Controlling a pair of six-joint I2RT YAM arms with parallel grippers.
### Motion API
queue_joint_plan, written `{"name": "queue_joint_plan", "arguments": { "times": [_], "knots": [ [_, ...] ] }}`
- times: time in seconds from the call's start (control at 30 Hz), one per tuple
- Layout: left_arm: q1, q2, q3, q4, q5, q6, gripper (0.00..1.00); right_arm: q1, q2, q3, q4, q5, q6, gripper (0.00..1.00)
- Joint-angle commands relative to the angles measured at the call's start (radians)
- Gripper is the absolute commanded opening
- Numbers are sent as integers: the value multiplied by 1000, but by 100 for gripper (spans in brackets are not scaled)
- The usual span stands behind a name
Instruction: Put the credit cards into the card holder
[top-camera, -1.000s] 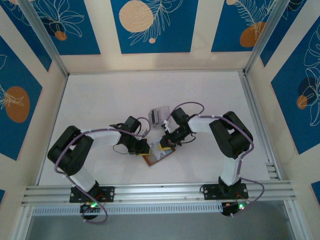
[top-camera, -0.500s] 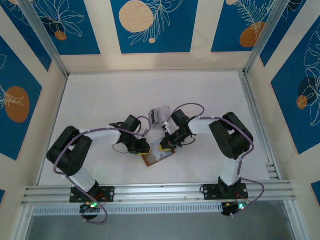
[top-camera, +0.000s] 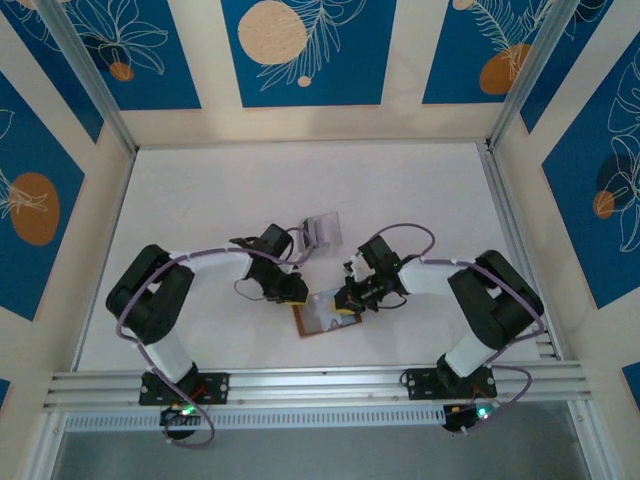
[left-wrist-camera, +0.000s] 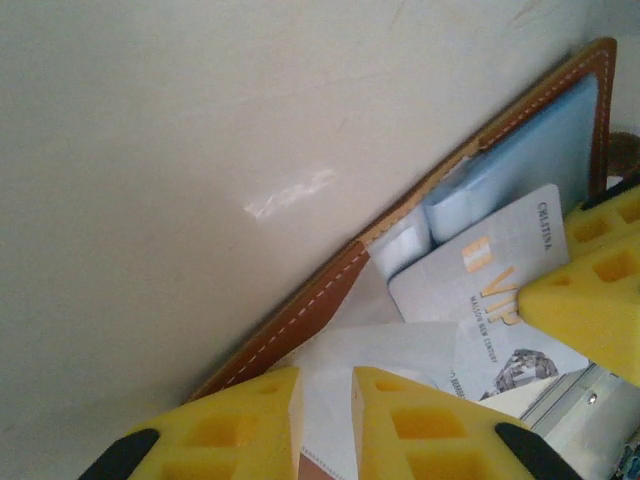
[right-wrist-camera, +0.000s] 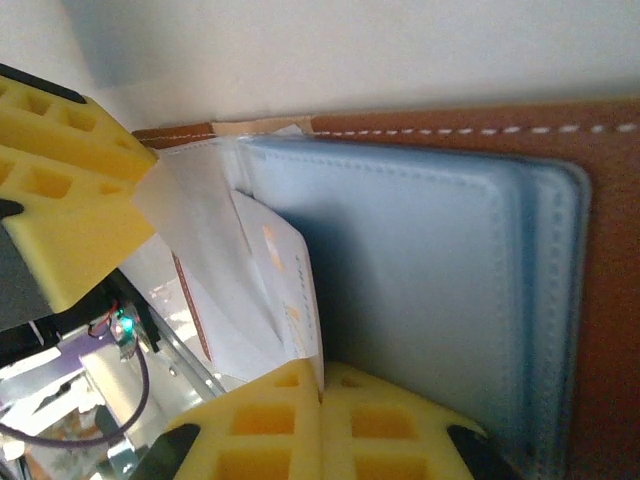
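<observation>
Card holder (top-camera: 325, 315) lies open at the table's near middle, between my arms. My right gripper (right-wrist-camera: 322, 385), the nearer one, is clamped on a credit card (right-wrist-camera: 285, 290), with the blue pockets just to its right. I cannot tell whether the left gripper (left-wrist-camera: 325, 400) grips anything.

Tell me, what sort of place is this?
Probably a robotics test booth: two black-and-white robot arms bolted to an aluminium rail, a white tabletop, and enclosing walls of blue patterned panels.

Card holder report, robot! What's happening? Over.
Left gripper part open at the clear flap. Right gripper shut on a credit card, at the open card holder, by its blue pockets. Flap partly overlaps card.
</observation>
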Motion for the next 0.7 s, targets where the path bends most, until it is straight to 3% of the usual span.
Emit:
{"name": "queue_joint_plan", "arguments": {
  "times": [0.0,0.1,0.27,0.43,0.67],
  "knots": [
    [-26,42,44,-35,4,36,20,9,-45,-85,-88,179,136,0],
    [-42,74,66,-44,3,44,20,14,-103,-113,-79,224,161,0],
    [-50,98,73,-59,-7,60,20,-8,-112,-42,-113,239,22,0],
    [-55,119,75,-98,-48,79,20,-44,-97,-1,-70,199,-118,0],
    [-57,126,63,-105,-58,86,20,-57,-42,-4,63,76,-189,0]
  ]
}}
